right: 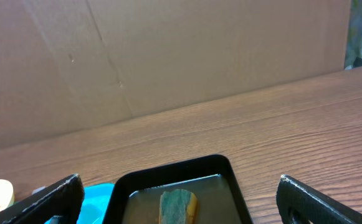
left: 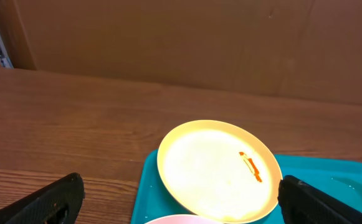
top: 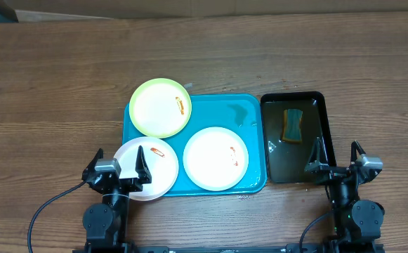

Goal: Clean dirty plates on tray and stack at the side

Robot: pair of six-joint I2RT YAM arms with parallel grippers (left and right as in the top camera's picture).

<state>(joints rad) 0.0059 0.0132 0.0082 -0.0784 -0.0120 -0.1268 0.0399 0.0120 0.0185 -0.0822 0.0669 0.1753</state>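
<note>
A turquoise tray (top: 253, 112) lies mid-table. A pale lime-green plate (top: 160, 107) with an orange-red smear sits on its far left corner; it also shows in the left wrist view (left: 215, 168). A white plate (top: 215, 157) with a small smear lies in the tray. Another smeared white plate (top: 154, 165) overhangs the tray's near left edge. My left gripper (top: 119, 167) is open and empty, right by that plate. My right gripper (top: 337, 160) is open and empty at the near end of the black tray.
A narrow black tray (top: 323, 133) holding water and a yellow-green sponge (top: 292, 125) stands right of the turquoise tray; both show in the right wrist view (right: 230, 171). A cardboard wall runs along the table's far side.
</note>
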